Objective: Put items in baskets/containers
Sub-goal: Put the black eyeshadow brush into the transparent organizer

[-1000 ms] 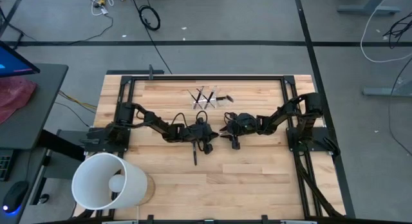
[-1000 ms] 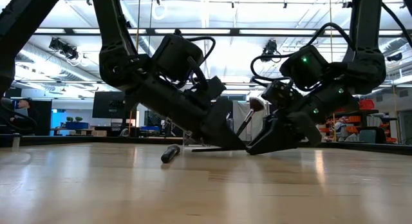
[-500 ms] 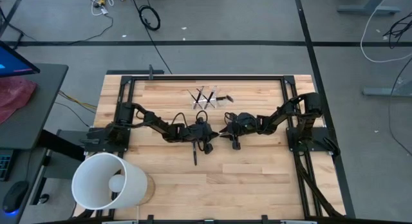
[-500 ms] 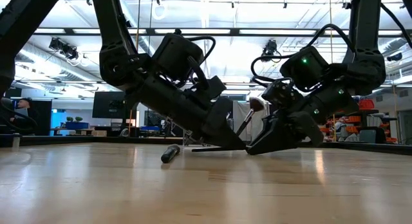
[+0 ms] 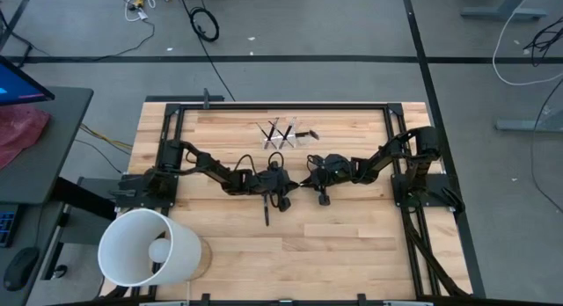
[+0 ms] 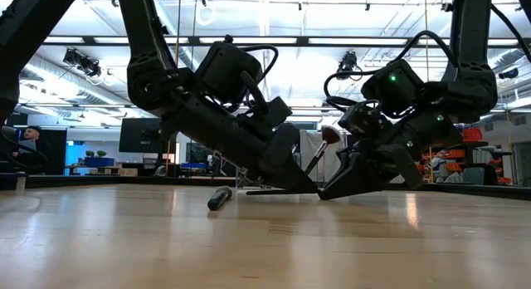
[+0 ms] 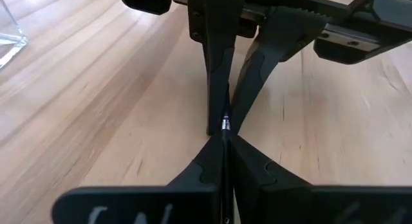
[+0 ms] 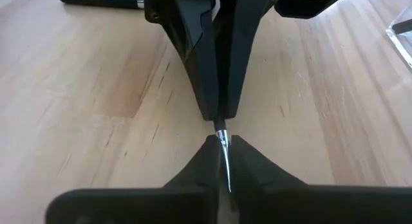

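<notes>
My two grippers meet tip to tip over the middle of the table, both slanting down to the wood. My left gripper point(image 5: 290, 185) point(image 7: 224, 143) and my right gripper point(image 5: 306, 183) point(image 8: 222, 147) are both shut on one thin brush point(image 7: 225, 124) with a silvery ferrule point(image 8: 222, 135). Another dark brush point(image 5: 266, 209) point(image 6: 218, 198) lies flat on the table near the left gripper. The clear container point(image 5: 281, 134) stands toward the far edge, with several brushes leaning in it. My left gripper pinches the thin brush's dark handle point(image 7: 224, 129) between its two fingertips. It comes slanting down from the table's left, and the brush runs along the fingers. The handle stays low, just over the wood point(image 6: 265, 192). My right gripper pinches the same brush at its silvery ferrule point(image 8: 223, 143) between its two fingertips. It comes slanting down from the table's right, facing the left fingers point(image 8: 219, 89). The brush runs along the fingers, close to the table.
A large white bucket point(image 5: 145, 246) stands upright at the near left corner. A black frame point(image 5: 281, 105) borders the table's far edge and sides. The clear container's wall shows in the left wrist view point(image 7: 9, 44) and the right wrist view point(image 8: 402, 37).
My right gripper has shut on the thin brush that my left gripper holds. Both arms have stayed where they were, and the brush has not moved.
</notes>
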Controlling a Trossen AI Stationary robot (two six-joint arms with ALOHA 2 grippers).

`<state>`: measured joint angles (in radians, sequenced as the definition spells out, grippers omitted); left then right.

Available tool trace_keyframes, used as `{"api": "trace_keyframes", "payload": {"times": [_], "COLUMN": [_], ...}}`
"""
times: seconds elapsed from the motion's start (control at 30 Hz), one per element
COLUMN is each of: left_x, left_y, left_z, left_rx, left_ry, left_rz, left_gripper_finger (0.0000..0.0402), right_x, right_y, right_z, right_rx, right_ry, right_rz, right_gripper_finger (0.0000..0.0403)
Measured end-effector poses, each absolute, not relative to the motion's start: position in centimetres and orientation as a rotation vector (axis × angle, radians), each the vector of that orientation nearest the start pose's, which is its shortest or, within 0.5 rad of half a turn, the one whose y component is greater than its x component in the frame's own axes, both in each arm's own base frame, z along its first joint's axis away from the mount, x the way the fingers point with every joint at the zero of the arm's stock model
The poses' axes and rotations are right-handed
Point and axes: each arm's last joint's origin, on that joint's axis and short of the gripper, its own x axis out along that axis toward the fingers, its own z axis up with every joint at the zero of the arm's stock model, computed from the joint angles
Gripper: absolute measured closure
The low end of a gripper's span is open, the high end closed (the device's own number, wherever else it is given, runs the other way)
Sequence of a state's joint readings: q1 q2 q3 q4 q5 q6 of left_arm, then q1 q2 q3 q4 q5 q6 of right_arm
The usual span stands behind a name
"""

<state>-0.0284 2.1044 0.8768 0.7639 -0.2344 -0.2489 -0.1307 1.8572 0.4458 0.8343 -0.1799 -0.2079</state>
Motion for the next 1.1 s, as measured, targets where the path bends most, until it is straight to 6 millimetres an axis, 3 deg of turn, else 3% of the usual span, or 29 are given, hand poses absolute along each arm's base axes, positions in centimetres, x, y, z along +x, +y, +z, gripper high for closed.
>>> {"api": "trace_keyframes", "payload": {"times": [0.27,0.43,0.53,0.7,0.9,1.1], "left_x": [38.0,38.0,37.8,36.9,35.1,34.1], "left_y": [-0.4,-0.3,-0.2,0.1,0.6,0.7], "left_z": [7.8,8.9,10.7,13.3,16.6,18.2], "left_rx": [-0.191,-0.182,-0.151,-0.131,0.006,0.023], "left_ry": [0.431,0.420,0.416,0.466,0.529,0.543], "left_rz": [0.232,0.225,0.200,0.216,0.347,0.390], "left_gripper_finger": [0.0368,0.0328,0.0298,0.0252,0.0225,0.0225], "right_x": [27.1,27.6,28.1,29.2,30.4,31.2], "right_y": [-3.0,-3.1,-3.0,-2.7,-2.4,-2.9], "right_z": [7.7,9.9,11.5,15.0,21.7,28.1], "right_rx": [-0.126,-0.124,-0.150,-0.247,-0.477,-1.000], "right_ry": [0.562,0.586,0.662,0.865,1.046,1.164], "right_rz": [0.108,0.099,0.082,0.053,-0.031,-0.086], "right_gripper_finger": [0.0388,0.0390,0.0391,0.0391,0.0391,0.0392]}}
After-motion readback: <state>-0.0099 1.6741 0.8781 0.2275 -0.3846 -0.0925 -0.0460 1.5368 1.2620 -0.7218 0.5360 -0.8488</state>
